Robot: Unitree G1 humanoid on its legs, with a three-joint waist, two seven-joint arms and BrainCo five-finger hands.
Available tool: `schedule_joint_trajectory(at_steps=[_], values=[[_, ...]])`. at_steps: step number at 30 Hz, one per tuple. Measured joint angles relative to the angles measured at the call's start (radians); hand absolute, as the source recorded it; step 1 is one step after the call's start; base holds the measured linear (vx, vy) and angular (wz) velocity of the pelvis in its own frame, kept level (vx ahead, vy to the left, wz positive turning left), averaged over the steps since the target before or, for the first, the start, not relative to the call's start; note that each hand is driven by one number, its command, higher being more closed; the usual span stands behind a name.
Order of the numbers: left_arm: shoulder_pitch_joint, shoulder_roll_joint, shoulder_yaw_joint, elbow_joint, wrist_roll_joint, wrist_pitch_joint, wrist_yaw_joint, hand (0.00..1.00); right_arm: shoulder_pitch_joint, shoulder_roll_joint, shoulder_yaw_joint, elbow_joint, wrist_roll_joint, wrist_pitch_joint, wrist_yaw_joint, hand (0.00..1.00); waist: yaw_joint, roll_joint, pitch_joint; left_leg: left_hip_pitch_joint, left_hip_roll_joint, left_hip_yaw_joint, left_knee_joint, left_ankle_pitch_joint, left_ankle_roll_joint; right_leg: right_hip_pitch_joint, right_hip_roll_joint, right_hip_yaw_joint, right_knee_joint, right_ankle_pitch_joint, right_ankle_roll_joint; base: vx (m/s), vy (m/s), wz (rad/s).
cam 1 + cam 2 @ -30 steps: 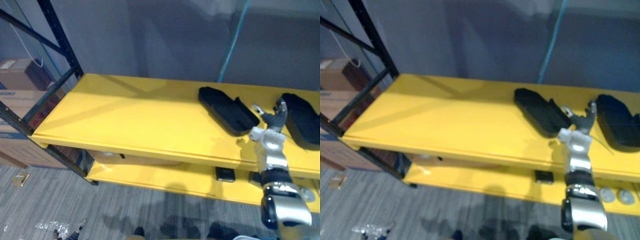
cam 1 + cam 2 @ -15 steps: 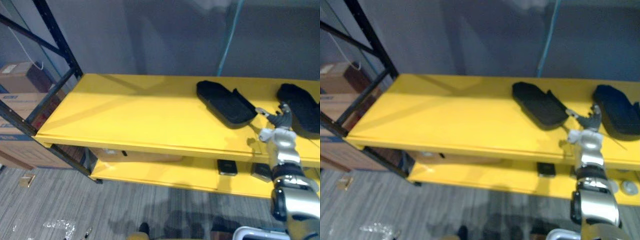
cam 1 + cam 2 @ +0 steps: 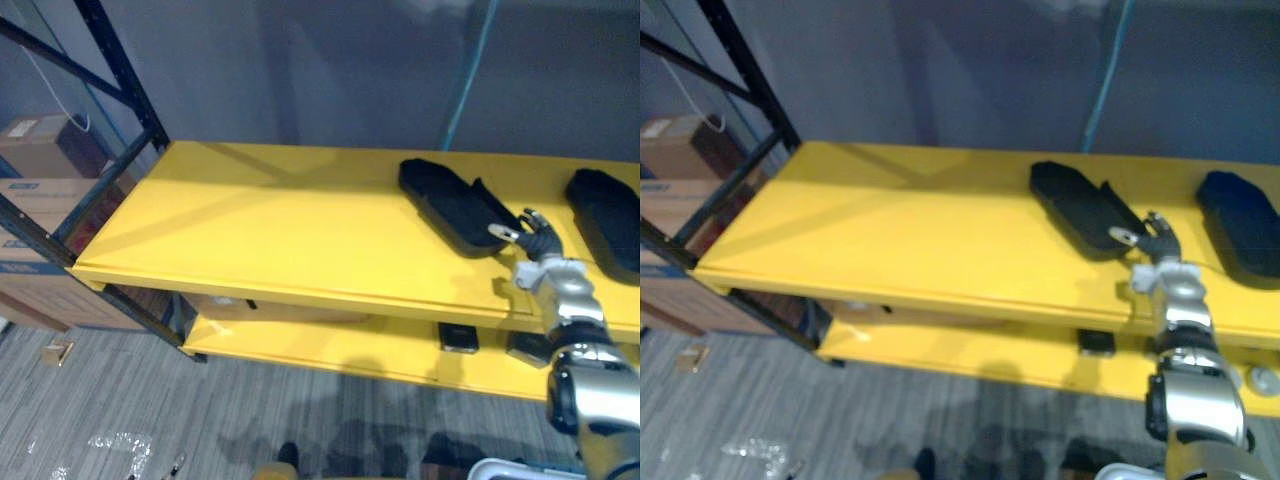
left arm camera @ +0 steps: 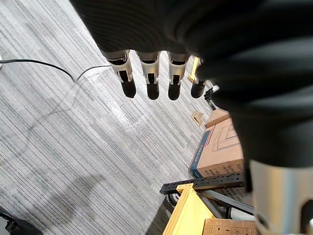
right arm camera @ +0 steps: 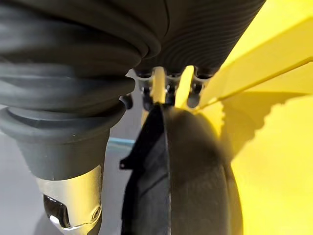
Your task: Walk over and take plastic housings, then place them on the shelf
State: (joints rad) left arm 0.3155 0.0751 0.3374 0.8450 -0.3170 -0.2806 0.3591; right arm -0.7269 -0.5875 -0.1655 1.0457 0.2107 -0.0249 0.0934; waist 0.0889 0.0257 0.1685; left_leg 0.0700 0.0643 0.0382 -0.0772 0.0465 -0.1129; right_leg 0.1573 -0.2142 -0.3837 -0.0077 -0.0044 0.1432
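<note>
One shelf: glossy yellow decks, upper and lower, on black steel uprights; both housings lie on the upper deck.
Boxes: brown cardboard, stacked beside the shelf's left end; blue and red print, too small to read.
Left housing: matte black plastic, a long shallow shell with a rounded far end and a raised rim; long axis runs diagonally, far-left to near-right.
Right housing: same black shell, well apart from the first, at the right edge of my view, pointing much the same way.
Right hand: at the Left housing's near end, fingers loosely spread and gripping nothing; whether the tips touch the shell I cannot tell.
Left hand: over grey striped carpet, fingers straight, empty.
Small parts: dark blocks on the lower deck.
</note>
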Motion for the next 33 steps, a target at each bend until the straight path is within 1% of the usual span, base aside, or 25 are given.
schedule_joint_trajectory(at_steps=[2,7,10,15,16,19,22,24,25,26,30,33], values=[[0.0,0.0,0.0,0.0,0.0,0.0,-0.007,0.0,0.0,0.0,0.0,0.006,-0.001,0.0,0.001,0.0,-0.002,0.0,0.0,0.001,0.0,0.0,0.0,0.0,0.0,0.001,0.0,0.0,0.0,0.0,0.0,0.0,0.0,0.0],[0.0,0.005,0.0,0.0,0.0,0.002,-0.012,0.0,0.0,-0.002,0.003,0.0,-0.02,0.0,0.034,0.0,-0.014,-0.001,0.001,0.001,0.0,0.0,-0.001,0.0,0.0,0.0,0.0,0.001,0.0,0.0,0.0,0.0,0.0,0.0],[-0.001,0.014,0.0,-0.001,0.0,0.003,-0.013,0.0,0.003,-0.004,0.024,-0.021,-0.021,0.002,0.058,0.0,-0.022,-0.002,0.001,0.001,0.0,0.005,-0.001,0.0,0.0,-0.001,0.0,0.005,-0.001,0.0,0.0,0.01,0.0,-0.03],[-0.003,0.038,0.0,-0.002,0.0,0.005,-0.013,0.0,0.042,-0.01,0.045,-0.109,-0.029,0.004,0.105,0.0,-0.026,-0.002,0.001,0.002,0.003,0.027,-0.001,-0.002,0.001,-0.016,0.001,0.031,0.002,0.0,0.001,-0.01,0.005,-0.13],[-0.003,0.038,-0.001,-0.003,0.0,0.006,-0.013,0.0,0.064,-0.01,0.06,-0.14,-0.029,0.004,0.112,0.0,-0.036,-0.003,0.002,0.003,0.003,0.028,-0.001,-0.002,0.002,-0.017,0.001,0.032,0.003,0.0,0.001,0.01,0.0,-0.04],[-0.006,0.038,-0.002,-0.004,0.0,0.01,-0.013,0.0,0.097,-0.011,0.07,-0.179,-0.029,0.005,0.138,0.0,-0.047,-0.004,0.002,0.003,0.004,0.03,-0.001,-0.002,0.002,-0.017,0.001,0.034,0.003,0.0,0.001,0.0,-0.001,-0.01],[-0.014,0.038,-0.002,-0.005,0.0,0.018,-0.013,0.0,0.125,-0.013,0.071,-0.216,-0.03,0.013,0.168,0.0,-0.048,-0.004,0.002,0.004,0.008,0.037,-0.001,-0.002,0.001,-0.021,0.003,0.039,0.004,0.001,0.001,-0.01,-0.002,-0.07],[-0.017,0.038,-0.002,-0.005,0.0,0.025,-0.013,0.0,0.135,-0.013,0.08,-0.254,-0.032,0.03,0.193,0.0,-0.048,-0.004,0.002,0.008,0.013,0.053,-0.001,-0.004,-0.001,-0.031,0.007,0.055,0.009,0.001,0.001,-0.01,-0.007,-0.18],[-0.017,0.038,-0.002,-0.006,0.0,0.027,-0.013,0.0,0.135,-0.013,0.084,-0.263,-0.032,0.031,0.196,0.0,-0.048,-0.004,0.002,0.008,0.014,0.056,-0.001,-0.004,-0.001,-0.033,0.007,0.058,0.011,0.001,0.001,-0.01,-0.008,-0.13],[-0.02,0.038,-0.002,-0.008,0.0,0.029,-0.013,0.0,0.146,-0.015,0.087,-0.288,-0.032,0.034,0.209,0.0,-0.052,-0.004,0.002,0.008,0.014,0.055,-0.001,-0.004,-0.001,-0.034,0.007,0.058,0.012,0.001,0.001,-0.01,-0.005,-0.04],[-0.034,0.038,-0.001,-0.012,0.001,0.029,-0.013,0.0,0.188,-0.018,0.089,-0.353,-0.033,0.055,0.246,0.0,-0.055,-0.004,0.002,0.008,0.014,0.056,-0.001,-0.004,-0.001,-0.035,0.007,0.059,0.013,0.001,0.001,0.0,0.0,0.0],[-0.035,0.038,-0.001,-0.012,0.001,0.029,-0.013,0.0,0.216,-0.018,0.091,-0.402,-0.039,0.072,0.257,0.0,-0.061,-0.004,0.002,0.008,0.014,0.056,-0.001,-0.004,-0.001,-0.037,0.007,0.059,0.013,0.001,0.001,0.0,0.0,0.0]])
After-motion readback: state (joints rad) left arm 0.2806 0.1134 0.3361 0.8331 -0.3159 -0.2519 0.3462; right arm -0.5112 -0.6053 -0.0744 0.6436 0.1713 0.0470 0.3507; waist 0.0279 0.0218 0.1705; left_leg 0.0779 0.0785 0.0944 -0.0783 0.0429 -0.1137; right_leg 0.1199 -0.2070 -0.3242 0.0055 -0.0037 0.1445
